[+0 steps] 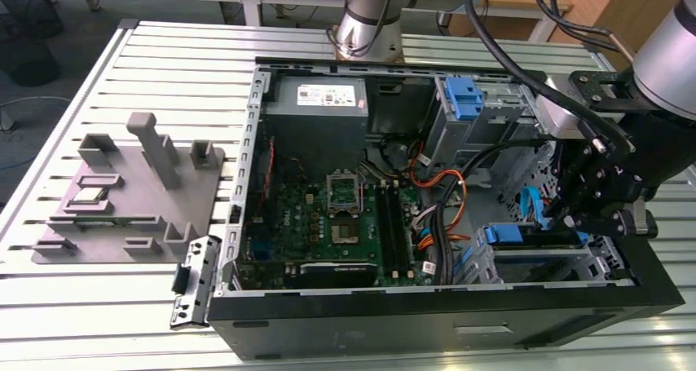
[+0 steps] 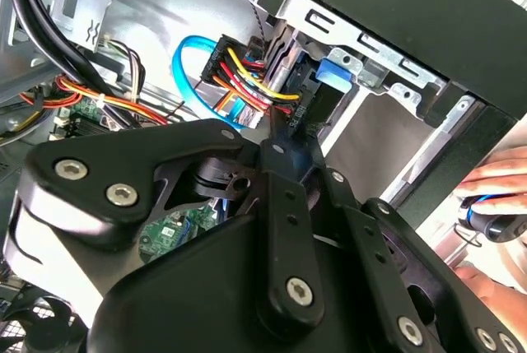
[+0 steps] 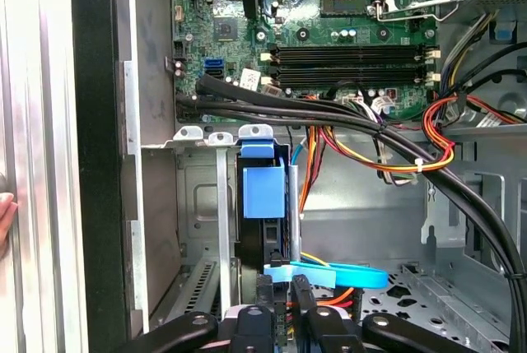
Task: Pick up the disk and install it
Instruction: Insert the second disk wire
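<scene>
1. Gripper (image 1: pixel 588 212) inside open computer case (image 1: pixel 435 314), at drive bays on the exterior view's right; finger state: nearly closed.
2. Disk (image 3: pixel 262 192) in blue carrier seated in bay slot, metal rails close on both sides, cables just beside.
3. One motherboard (image 1: pixel 337 216); blue latches on the drive bays.
4. One grey fixture (image 1: pixel 130 192) on desk (image 1: pixel 65 306), well apart.

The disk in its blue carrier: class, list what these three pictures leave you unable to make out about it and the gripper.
- The disk: in the first wrist view its silver body and label are hidden inside the drive bay.
- The gripper: in the exterior view its fingertips are hidden by its own black body.
- The disk's connector end: in the second wrist view, cables and gripper linkages cover it.
</scene>
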